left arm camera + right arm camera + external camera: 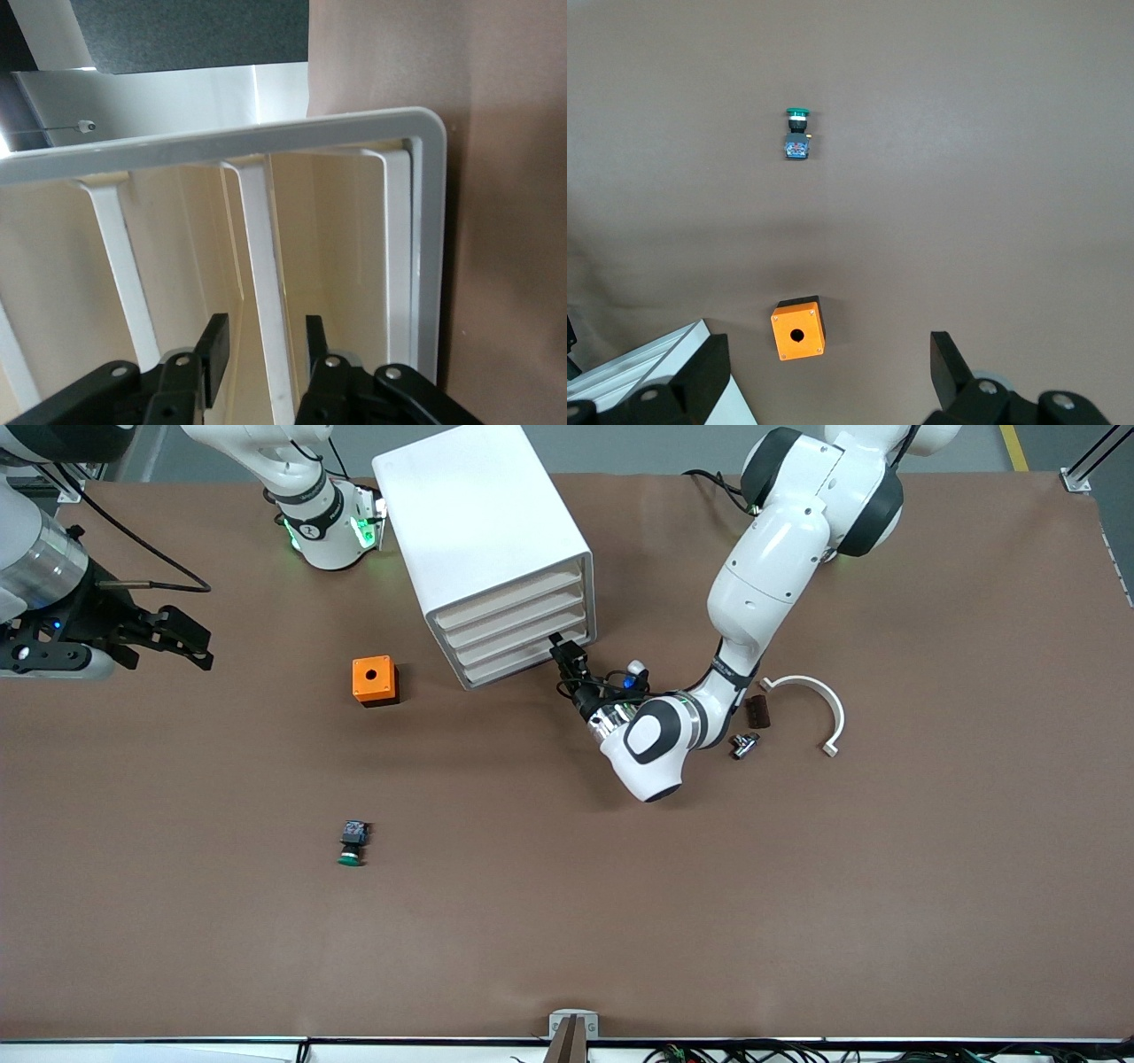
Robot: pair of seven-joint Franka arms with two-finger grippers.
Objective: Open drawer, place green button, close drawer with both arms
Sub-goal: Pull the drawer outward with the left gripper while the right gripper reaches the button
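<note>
The button, green cap with a black-and-blue body, lies on the brown table nearer the front camera than the orange box; the right wrist view shows it too. The white drawer cabinet stands at the middle back with all its drawers shut. My left gripper is at the lower drawer fronts, open, its fingers on either side of a white drawer lip with gaps showing. My right gripper is open and empty, up over the right arm's end of the table; it also shows in its wrist view.
An orange box with a hole sits beside the cabinet toward the right arm's end and also shows in the right wrist view. A white curved bracket, a small brown piece and a small metal part lie by the left arm.
</note>
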